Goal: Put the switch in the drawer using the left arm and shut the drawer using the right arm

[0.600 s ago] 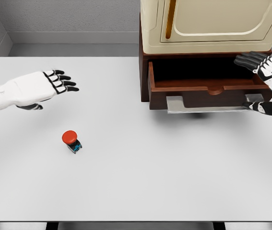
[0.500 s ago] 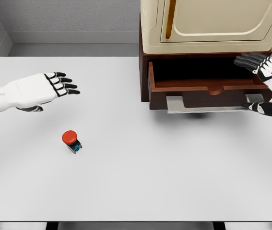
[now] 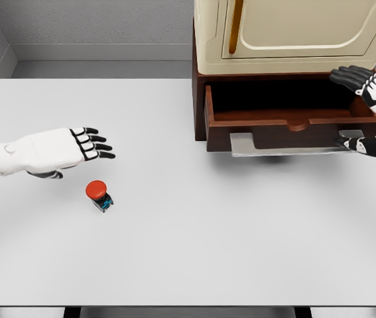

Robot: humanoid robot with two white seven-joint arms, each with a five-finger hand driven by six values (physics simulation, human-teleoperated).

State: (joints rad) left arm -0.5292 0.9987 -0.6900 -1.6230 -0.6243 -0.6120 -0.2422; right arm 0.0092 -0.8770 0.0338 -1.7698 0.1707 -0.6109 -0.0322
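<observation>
Fingers (image 3: pixel 98 146) of left hand (image 3: pixel 55 149) extended flat, empty, above switch (image 3: pixel 98 194).

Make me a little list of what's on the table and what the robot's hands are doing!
switch: red button, on the table, not held
drawer: open, nothing seen inside
cabinet: cream door above the drawer
left hand: open, just above and left of the switch, not touching it
right hand: open, at the drawer's right end
step: switch not yet picked up
</observation>
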